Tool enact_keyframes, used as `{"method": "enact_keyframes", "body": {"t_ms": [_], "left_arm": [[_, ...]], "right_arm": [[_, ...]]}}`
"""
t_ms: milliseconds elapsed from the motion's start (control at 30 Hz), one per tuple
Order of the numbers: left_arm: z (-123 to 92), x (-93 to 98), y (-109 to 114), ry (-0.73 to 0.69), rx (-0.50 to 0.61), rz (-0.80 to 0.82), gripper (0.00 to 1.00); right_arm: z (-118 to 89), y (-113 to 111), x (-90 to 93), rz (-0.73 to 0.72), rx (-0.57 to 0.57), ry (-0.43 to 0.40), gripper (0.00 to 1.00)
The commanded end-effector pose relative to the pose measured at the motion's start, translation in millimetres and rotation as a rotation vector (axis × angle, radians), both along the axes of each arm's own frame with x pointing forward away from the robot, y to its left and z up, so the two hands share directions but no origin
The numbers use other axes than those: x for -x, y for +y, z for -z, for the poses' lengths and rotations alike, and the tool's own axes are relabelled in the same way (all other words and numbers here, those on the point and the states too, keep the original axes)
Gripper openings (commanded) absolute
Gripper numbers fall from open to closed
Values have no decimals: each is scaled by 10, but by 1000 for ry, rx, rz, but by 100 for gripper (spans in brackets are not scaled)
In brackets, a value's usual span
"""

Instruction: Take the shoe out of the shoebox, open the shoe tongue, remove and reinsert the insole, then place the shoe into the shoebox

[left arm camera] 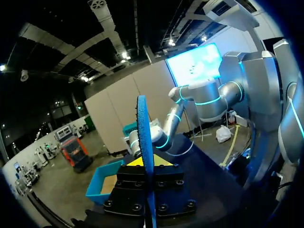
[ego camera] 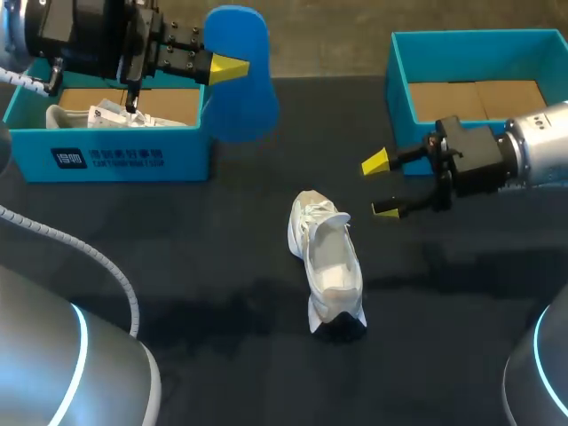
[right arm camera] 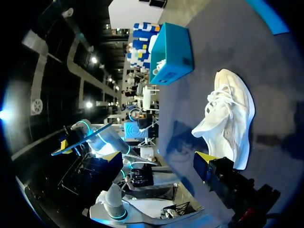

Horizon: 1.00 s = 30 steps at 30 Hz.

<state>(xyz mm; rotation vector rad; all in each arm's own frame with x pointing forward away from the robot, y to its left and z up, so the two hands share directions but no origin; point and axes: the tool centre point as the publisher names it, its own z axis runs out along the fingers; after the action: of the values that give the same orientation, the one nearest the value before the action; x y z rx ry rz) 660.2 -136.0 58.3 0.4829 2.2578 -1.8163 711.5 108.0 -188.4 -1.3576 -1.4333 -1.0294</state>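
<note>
My left end effector is clamped on the flat blue foam insole. My right end effector hangs with fingers apart near the white laced shoe, mid black worktop.

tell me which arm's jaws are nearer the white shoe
Right. The right arm has its jaws open just beside the shoe; the left arm is far off by the left shoebox, jaws shut on the blue insole.

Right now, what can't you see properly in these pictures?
- Head view: the left arm hides part of the inside of the left shoebox.
- Head view: the insole hides the far finger of the left gripper.
- Head and right wrist views: the shoe covers its own toe space with its upper.
</note>
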Motion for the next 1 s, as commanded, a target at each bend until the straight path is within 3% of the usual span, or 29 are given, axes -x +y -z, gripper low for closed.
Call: {"method": "enact_keyframes", "body": {"t_ms": [33, 133, 333, 500, 567, 1000], "left_arm": [[119, -26, -63, -21, 44, 34, 0], [310, -79, -116, -102, 87, 33, 0], [560, -109, -261, -382, -2, 2, 0], [678, -79, -294, -565, 64, -4, 0], [788, -57, -294, -728, -54, -51, 0], [788, -57, -294, -728, -54, -51, 0]], "right_arm": [[3, 11, 3, 2, 1, 0, 100], [3, 11, 3, 2, 1, 0, 100], [3, 11, 3, 2, 1, 0, 100], [3, 11, 3, 2, 1, 0, 100], [3, 11, 3, 2, 1, 0, 100], [3, 11, 3, 2, 1, 0, 100]]}}
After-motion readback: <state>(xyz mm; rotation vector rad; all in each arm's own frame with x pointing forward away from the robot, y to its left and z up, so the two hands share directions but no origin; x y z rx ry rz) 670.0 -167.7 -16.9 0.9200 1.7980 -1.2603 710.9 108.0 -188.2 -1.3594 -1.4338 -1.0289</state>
